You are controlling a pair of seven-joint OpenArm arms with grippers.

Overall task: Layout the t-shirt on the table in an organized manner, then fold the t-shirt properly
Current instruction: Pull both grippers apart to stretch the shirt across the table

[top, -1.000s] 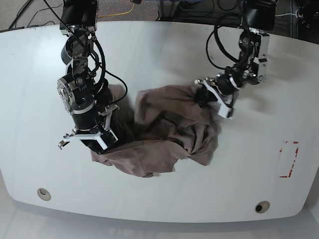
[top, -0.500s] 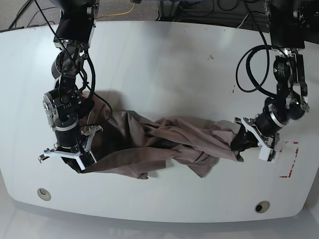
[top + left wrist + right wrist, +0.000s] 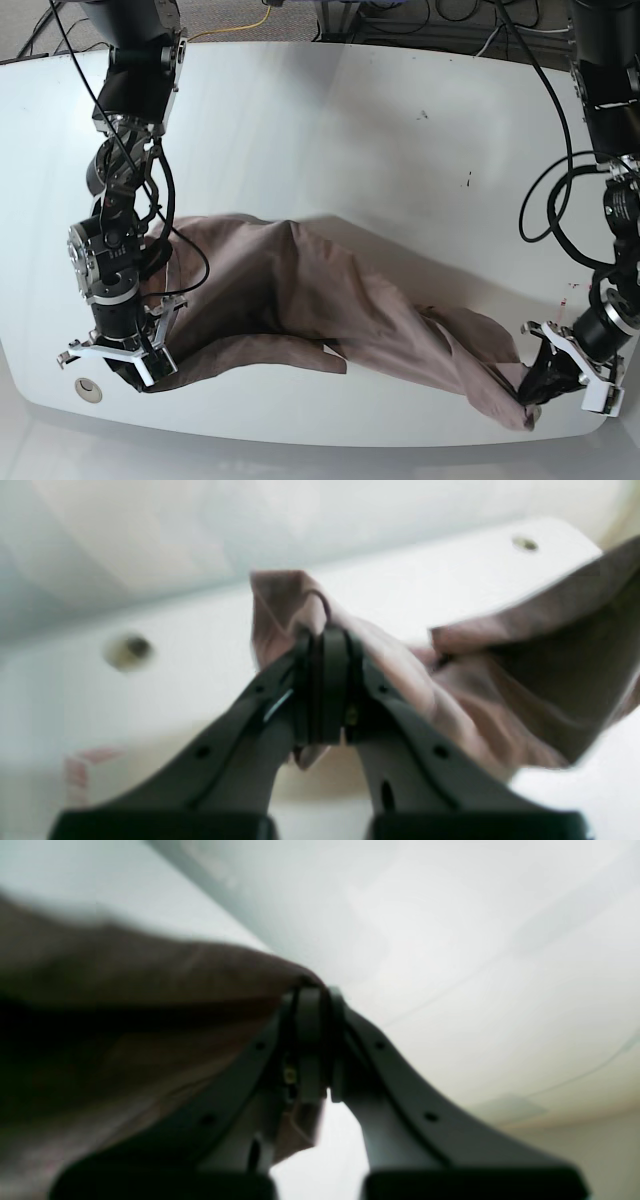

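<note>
T-shirt (image 3: 330, 310) wider now — stretched left-right

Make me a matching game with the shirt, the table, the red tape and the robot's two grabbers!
Things:
1. t-shirt
2. table
3. red tape mark
4. left gripper
5. right gripper

Matches:
A. glossy white
B. near the table's right end in the base view
C. mauve-brown, stretched between both arms
D. fingers pinch the shirt's right end in the base view
E. fingers pinch the shirt's left end in the base view

Pairs: 1-C, 2-A, 3-B, 4-D, 5-E
</note>
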